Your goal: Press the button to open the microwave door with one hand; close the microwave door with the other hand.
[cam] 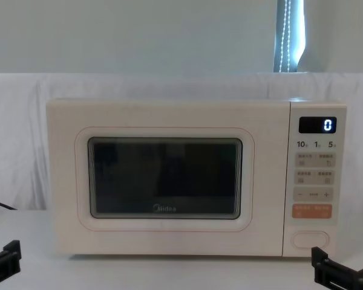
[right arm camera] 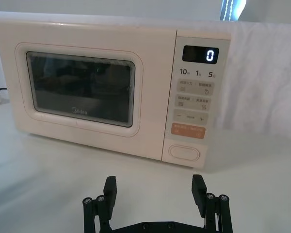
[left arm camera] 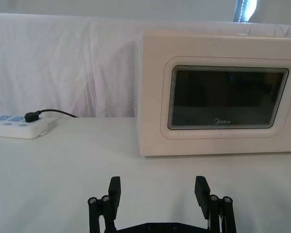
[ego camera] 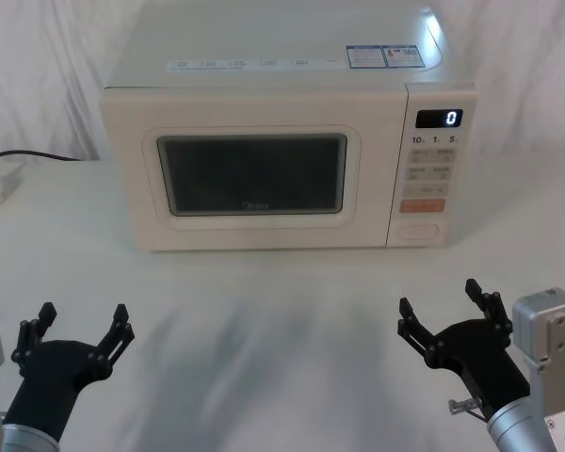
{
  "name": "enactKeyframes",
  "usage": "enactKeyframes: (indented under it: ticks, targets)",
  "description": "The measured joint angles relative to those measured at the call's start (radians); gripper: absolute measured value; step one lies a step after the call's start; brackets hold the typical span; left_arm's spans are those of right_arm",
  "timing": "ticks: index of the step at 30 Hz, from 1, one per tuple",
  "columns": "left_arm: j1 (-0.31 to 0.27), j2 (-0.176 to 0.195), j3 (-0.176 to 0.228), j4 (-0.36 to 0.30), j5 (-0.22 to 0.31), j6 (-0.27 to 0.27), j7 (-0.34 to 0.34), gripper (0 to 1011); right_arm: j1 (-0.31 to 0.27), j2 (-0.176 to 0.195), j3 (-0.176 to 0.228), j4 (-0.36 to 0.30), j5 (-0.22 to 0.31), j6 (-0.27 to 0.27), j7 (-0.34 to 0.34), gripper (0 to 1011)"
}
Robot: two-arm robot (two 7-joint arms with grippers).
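Nothing done yet: door (ego camera: 254, 174) sits flush and closed, button (ego camera: 418, 229) at the bottom of the control panel (ego camera: 430, 174) untouched. Left gripper (ego camera: 72, 331) and right gripper (ego camera: 445, 313) hover low over the table (ego camera: 264, 339), well short of the microwave, fingers spread and empty. Both press and close remain.

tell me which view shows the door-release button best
The right wrist view: the button is large and unobstructed under the orange key. Head and chest views show it smaller; the left wrist view cuts off the control panel.
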Motion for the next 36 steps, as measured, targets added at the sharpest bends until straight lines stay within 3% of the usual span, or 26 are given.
enactKeyframes:
  ticks: [36]
  targets:
    - [0.0, 0.0, 0.0, 0.0, 0.0, 0.0, 0.0, 1001, 0.0, 0.0, 0.0, 0.0, 0.0, 0.0, 0.0, 1002]
